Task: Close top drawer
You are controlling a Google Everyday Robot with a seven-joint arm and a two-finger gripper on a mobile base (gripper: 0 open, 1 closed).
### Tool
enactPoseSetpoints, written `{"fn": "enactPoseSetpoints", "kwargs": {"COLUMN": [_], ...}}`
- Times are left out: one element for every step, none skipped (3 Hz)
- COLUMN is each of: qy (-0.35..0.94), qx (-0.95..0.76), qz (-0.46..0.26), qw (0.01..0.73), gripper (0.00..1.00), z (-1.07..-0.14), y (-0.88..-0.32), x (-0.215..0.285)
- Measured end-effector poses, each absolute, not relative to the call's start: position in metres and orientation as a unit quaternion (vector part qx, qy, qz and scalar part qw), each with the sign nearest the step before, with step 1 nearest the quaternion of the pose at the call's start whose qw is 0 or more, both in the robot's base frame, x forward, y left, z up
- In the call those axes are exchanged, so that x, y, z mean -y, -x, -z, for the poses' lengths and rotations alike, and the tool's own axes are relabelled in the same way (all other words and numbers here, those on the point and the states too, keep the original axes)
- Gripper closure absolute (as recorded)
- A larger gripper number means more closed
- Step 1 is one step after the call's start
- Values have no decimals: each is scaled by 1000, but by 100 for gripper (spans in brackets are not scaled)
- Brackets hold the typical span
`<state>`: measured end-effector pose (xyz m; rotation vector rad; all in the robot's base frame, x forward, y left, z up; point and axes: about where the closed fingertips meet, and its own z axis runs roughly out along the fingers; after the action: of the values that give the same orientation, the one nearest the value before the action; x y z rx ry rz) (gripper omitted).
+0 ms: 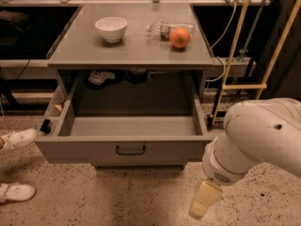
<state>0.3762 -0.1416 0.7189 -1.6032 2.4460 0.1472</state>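
The top drawer point(127, 147) is a wide, deep grey metal drawer, pulled far out from under the grey cabinet top point(131, 51). Its tall plain front faces me with a small dark loop handle point(130, 150) at its centre. The inside has a few dark items at the back. My white arm point(256, 140) comes in from the right. The gripper point(203, 202) hangs low near the floor, below and to the right of the drawer's front right corner, apart from it. Only one tan finger point(205, 199) shows.
A white bowl point(111, 28), a plastic bottle point(164, 29) and an orange point(180, 37) sit on the cabinet top. A person's white shoes point(16, 140) stand on the speckled floor at the left. Yellow poles point(237, 46) and cables stand at the right.
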Motion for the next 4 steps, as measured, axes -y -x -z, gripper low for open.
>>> {"fn": "enactPoseSetpoints", "kwargs": {"qy": [577,594,596,596], "qx": [-811,-797,-794,-794], "qz": [-64,-104,-122,-122], "qw": [64,22,7,7], "gripper": [0,0,0,0], "z": [-702,-656,-636,-636], "y": [-370,-395,-396,-396], "x": [129,109,103,103]}}
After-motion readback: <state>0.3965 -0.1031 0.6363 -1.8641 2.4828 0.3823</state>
